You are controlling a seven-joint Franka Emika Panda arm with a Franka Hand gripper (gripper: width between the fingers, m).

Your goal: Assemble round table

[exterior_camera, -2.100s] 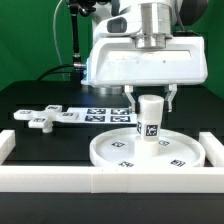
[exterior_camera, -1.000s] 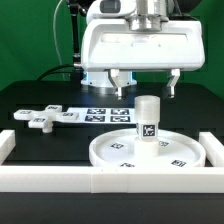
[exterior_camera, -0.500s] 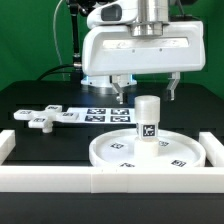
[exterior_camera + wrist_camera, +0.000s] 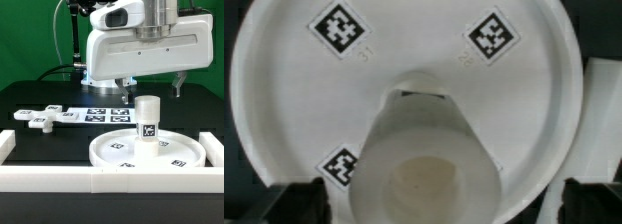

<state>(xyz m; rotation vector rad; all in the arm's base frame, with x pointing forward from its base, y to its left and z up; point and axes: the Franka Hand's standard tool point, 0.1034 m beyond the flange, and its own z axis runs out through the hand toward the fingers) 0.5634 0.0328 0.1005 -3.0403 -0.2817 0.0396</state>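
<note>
The large rimmed round disc (image 4: 150, 151) lies flat on the black table at the front, with tags on its face. The short cylindrical leg (image 4: 149, 117) stands upright at the disc's middle, a tag on its side. The cross-shaped foot (image 4: 40, 117) lies on the table at the exterior view's left. My gripper (image 4: 153, 86) hangs open and empty above the leg, its fingers apart and clear of the leg's top. In the wrist view the leg (image 4: 429, 170) rises from the disc (image 4: 420, 60) between my dark fingertips (image 4: 589, 205).
The marker board (image 4: 100, 113) lies behind the disc. The long white border rail (image 4: 110, 179) runs along the table's front, with raised ends at both sides. A green backdrop stands behind the arm.
My gripper has let go of the leg and risen above it. The leg stays upright on the disc.
</note>
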